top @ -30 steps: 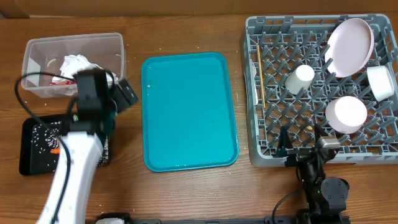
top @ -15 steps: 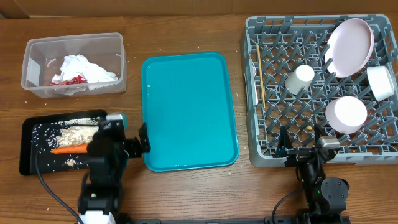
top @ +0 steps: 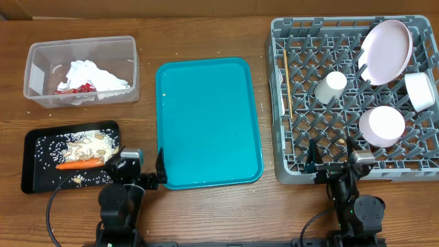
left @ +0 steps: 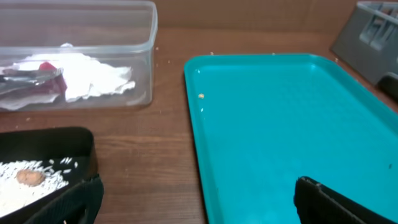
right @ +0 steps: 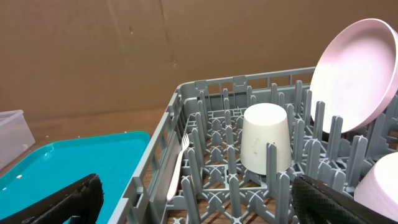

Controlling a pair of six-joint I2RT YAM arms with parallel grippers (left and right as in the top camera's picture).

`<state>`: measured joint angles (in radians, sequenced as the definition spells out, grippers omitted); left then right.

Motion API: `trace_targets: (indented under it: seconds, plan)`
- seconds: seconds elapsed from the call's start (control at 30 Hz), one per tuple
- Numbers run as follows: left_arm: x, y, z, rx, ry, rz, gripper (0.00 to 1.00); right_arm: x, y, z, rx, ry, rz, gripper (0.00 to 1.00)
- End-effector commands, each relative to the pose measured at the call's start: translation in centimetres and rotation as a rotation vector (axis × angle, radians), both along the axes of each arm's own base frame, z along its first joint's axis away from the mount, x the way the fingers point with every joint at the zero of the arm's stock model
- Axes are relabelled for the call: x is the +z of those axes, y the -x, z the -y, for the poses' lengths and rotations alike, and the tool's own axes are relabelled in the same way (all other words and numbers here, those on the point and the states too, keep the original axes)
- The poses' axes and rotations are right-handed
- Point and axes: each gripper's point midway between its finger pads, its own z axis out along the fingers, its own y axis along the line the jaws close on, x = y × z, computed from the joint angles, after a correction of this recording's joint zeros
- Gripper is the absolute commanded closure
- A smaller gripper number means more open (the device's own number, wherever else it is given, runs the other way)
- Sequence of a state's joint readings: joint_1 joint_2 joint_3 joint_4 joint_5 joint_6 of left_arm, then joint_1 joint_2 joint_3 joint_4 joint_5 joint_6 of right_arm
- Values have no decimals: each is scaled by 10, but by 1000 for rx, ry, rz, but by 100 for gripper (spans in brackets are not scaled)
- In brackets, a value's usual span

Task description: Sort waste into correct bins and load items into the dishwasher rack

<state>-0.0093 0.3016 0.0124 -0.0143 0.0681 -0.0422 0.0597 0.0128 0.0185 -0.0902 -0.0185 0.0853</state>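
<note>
While both arms sit low at the near edge of the counter (top: 219, 206), each gripper has its jaws spread wide and grips nothing. The left gripper (top: 144, 166) hangs between the black tray (top: 31, 180) and the near left corner of the teal tray (top: 209, 123). In the left wrist view, its two dark fingers (left: 339, 202) frame wood and teal surface. The right gripper (top: 331, 158) is at the near rim of the dishwasher rack (top: 280, 137), pointing into it and touching none of the dishes.

At the far left, the clear tub (top: 82, 41) holds the crumpled napkins (top: 92, 74), with the red wrapper (top: 82, 88) at their near edge. Nearer the arms, the black tray carries the carrot (top: 77, 164) lying flat. The rice scraps (top: 86, 145) are heaped just beyond it, with loose grains scattered around. A small crumb (left: 201, 96) lies on the teal tray near its far left corner.

Inside the rack, the plate (top: 385, 51) stands tilted on edge in the far right corner. The cup (top: 331, 86) leans among the pegs near the middle, base up. One bowl (top: 382, 125) sits in the near right part, and a second bowl (top: 420, 91) lies on its side at the right edge. Along the left side of the rack lies the chopstick (top: 287, 82), with the fork (right: 177, 168) just beside it.
</note>
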Motion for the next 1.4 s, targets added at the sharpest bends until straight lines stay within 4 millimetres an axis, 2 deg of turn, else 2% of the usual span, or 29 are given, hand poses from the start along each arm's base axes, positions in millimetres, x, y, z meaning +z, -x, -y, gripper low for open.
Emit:
trace_targets:
  seconds: [0.0, 0.2, 0.37, 0.57, 1.37]
  plan:
    - [4, 4, -6, 4, -53, 30, 0, -1, 0, 0, 0, 4, 6, 0]
    - [24, 5, -9, 23, -61, 118, 0, -1, 0, 0, 0, 3, 6, 0]
    - [52, 8, -11, 37, -65, 241, 0, -1, 0, 0, 0, 3, 6, 0]
    - [50, 8, -24, 94, -76, 231, 0, -1, 0, 0, 0, 4, 6, 0]
    - [50, 8, -24, 94, -76, 230, 0, -1, 0, 0, 0, 3, 6, 0]
